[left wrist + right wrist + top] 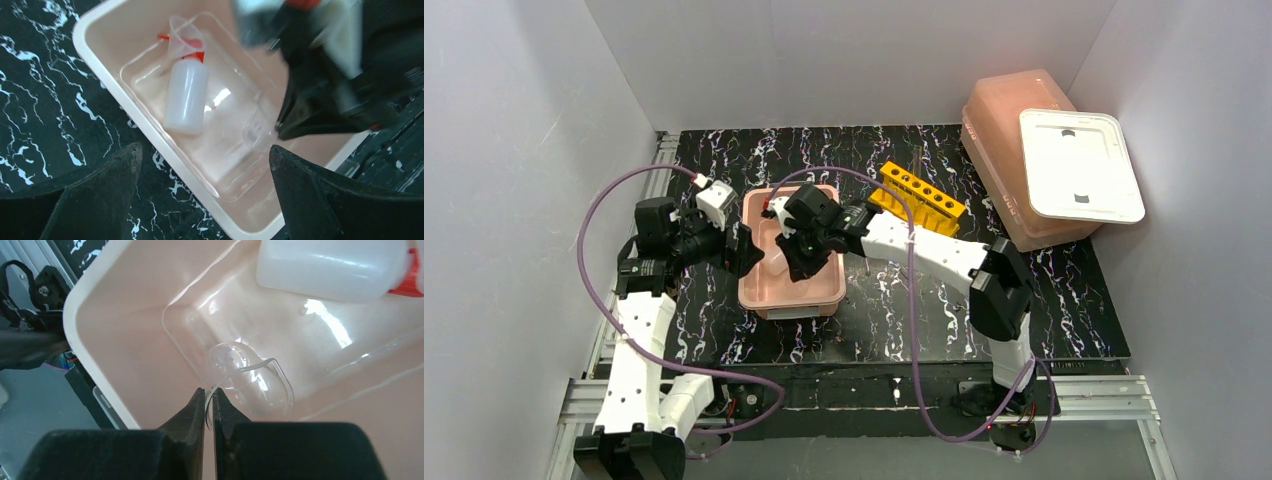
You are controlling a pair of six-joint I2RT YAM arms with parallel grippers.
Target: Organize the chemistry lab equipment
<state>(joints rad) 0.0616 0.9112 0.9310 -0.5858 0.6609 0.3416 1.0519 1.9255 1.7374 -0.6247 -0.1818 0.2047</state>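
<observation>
Right wrist view: the right gripper [209, 399] is pinched together on the thin rim of a small clear beaker [250, 387]. The beaker lies tilted inside the pink tub [80, 310], near the white bottle with red cap [330, 267]. The left gripper [205, 155] stands wide apart at the tub's left rim, holding nothing. Judged step: settling glassware in the tub. The next move calls for a gentle release and a straight lift clear.
</observation>
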